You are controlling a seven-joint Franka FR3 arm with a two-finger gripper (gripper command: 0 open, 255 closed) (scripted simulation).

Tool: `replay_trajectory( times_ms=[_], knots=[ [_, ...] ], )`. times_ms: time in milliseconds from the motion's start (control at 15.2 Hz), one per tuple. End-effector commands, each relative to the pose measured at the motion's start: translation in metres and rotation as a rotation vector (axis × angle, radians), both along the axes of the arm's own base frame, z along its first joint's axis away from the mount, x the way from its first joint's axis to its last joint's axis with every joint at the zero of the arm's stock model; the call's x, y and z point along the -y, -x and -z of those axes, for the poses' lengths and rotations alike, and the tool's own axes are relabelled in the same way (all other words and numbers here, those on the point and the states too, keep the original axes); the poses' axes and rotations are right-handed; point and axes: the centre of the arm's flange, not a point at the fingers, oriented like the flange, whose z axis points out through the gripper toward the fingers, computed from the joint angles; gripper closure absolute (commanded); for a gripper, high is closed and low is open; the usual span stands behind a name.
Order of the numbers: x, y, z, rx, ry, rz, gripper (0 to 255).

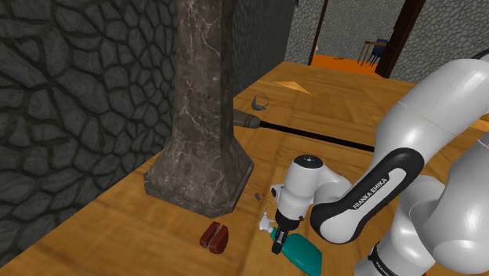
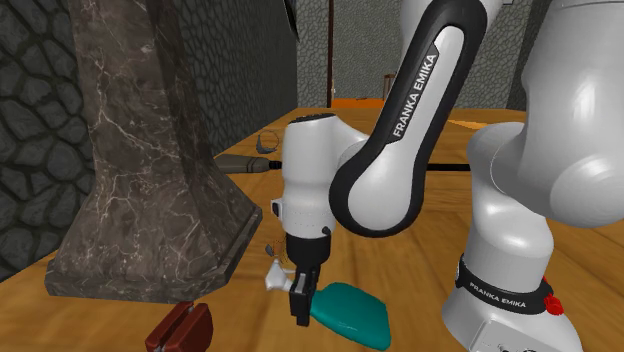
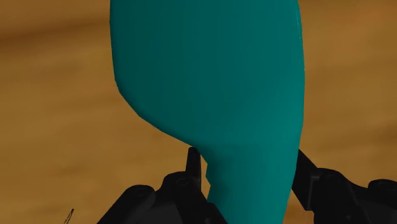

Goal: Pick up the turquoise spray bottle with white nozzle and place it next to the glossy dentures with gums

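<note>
Two black fingers (image 3: 193, 172) of the gripper (image 2: 301, 308) clasp the narrow neck of the turquoise spray bottle (image 2: 352, 308), lying flat on the wooden floor. Lift straight and slowly, lest the body swing. The white arm (image 1: 439, 102) folds low, hand pointing straight down; dark red glossy dentures (image 1: 214, 236) lie nearby.

My gripper (image 2: 301, 310): black.
My arm (image 1: 439, 102): white, dark joints.
Spray bottle (image 3: 210, 83): turquoise; nozzle (image 2: 274, 276) white.
Dentures (image 1: 215, 236): dark red.
Floor (image 1: 117, 227): golden-brown wood grain.
Pillar (image 1: 200, 102): dark marble, white veins.
Wall (image 1: 70, 102): grey cobbled stone.
</note>
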Motion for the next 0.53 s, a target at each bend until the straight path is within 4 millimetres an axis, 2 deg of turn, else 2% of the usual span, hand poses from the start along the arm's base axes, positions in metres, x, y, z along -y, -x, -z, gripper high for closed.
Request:
replay_trajectory(
  times_ms=[0, 198, 462],
  knots=[
    [0.0, 0.0, 0.011, 0.001, 0.0, 0.0, 255],
    [0.0, 0.0, 0.03, 0.001, 0.0, 0.0, 255],
    [0.0, 0.0, 0.03, 0.001, 0.0, 0.0, 255]
  ],
)
